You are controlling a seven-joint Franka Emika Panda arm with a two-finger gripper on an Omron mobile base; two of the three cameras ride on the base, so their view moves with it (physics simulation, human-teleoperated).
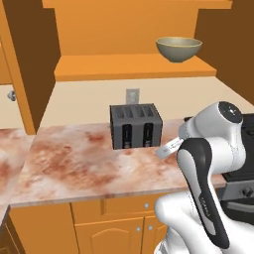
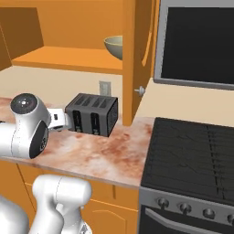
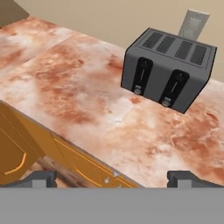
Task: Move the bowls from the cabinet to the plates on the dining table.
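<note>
One olive-grey bowl (image 1: pixel 178 48) with a paler rim stands upright at the right end of the open cabinet's (image 1: pixel 99 69) lower shelf. From the right base view the bowl (image 2: pixel 114 47) is half hidden behind the cabinet's (image 2: pixel 64 59) open right door. My gripper (image 3: pixel 113 180) is open, its two dark fingertips (image 3: pixel 40 178) set wide apart with nothing between them. It hovers above the front edge of the marbled counter (image 3: pixel 74 87), well below the bowl, facing the toaster (image 3: pixel 168 70). The plates and the dining table are out of view.
A black toaster (image 1: pixel 135 125) sits on the counter under the shelf, with a wall socket (image 1: pixel 132 95) behind it. One open cabinet door (image 1: pixel 27 59) stands at the left. A stove (image 2: pixel 192 155) and a microwave (image 2: pixel 201 43) flank the right. Orange drawer units (image 1: pixel 119 223) lie below.
</note>
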